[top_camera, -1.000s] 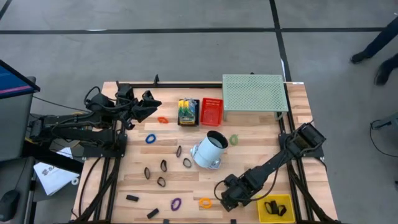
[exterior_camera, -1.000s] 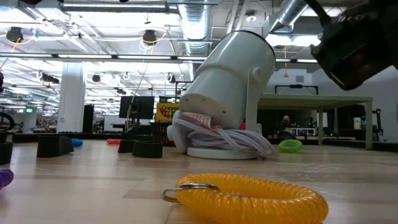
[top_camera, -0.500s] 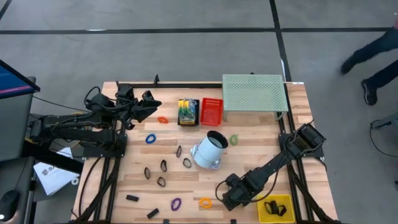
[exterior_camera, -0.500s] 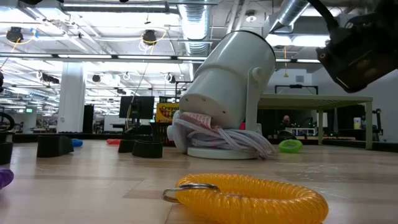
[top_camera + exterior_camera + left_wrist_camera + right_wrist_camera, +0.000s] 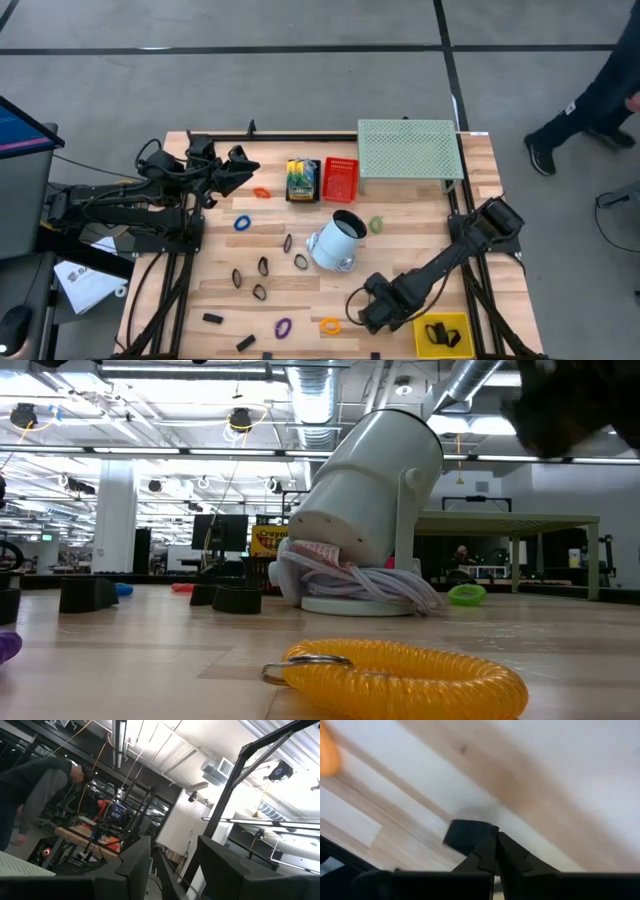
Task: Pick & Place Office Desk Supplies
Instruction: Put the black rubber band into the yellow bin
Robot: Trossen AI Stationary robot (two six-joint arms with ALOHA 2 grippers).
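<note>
The office desk supplies lie scattered on the wooden table: an orange coil ring [image 5: 330, 325], a purple ring [image 5: 283, 326], a blue ring [image 5: 241, 223], several black binder clips [image 5: 260, 268] and a crayon box [image 5: 302, 180]. My right gripper [image 5: 370, 312] hangs near the near edge, just right of the orange ring [image 5: 400, 675], pointing down and shut, with a small black clip [image 5: 466, 836] at its fingertips. My left gripper [image 5: 240, 165] waits open and raised at the far left, with nothing between its fingers [image 5: 140, 865]. My right gripper comes from above, pointing down, with a small black clip at the free ends of its shut fingers [image 5: 487, 851]. The clip's body [image 5: 465, 834] sticks out to one side of the tips. The fingers hide the part they are on. The clip looks lifted off the wood.
A white lamp stands with its head tilted at the table's middle, a green ring [image 5: 376, 225] beside it. A red basket [image 5: 340, 178] and a green perforated stand [image 5: 408, 150] are at the far side. A yellow tray [image 5: 458, 322] with black clips sits at the near right corner. A person walks past the table's right.
My right gripper has gone up from the table near the orange ring; in the low view it has climbed toward the picture's top and is blurred. The left arm has kept still. The person on the right has walked on.
</note>
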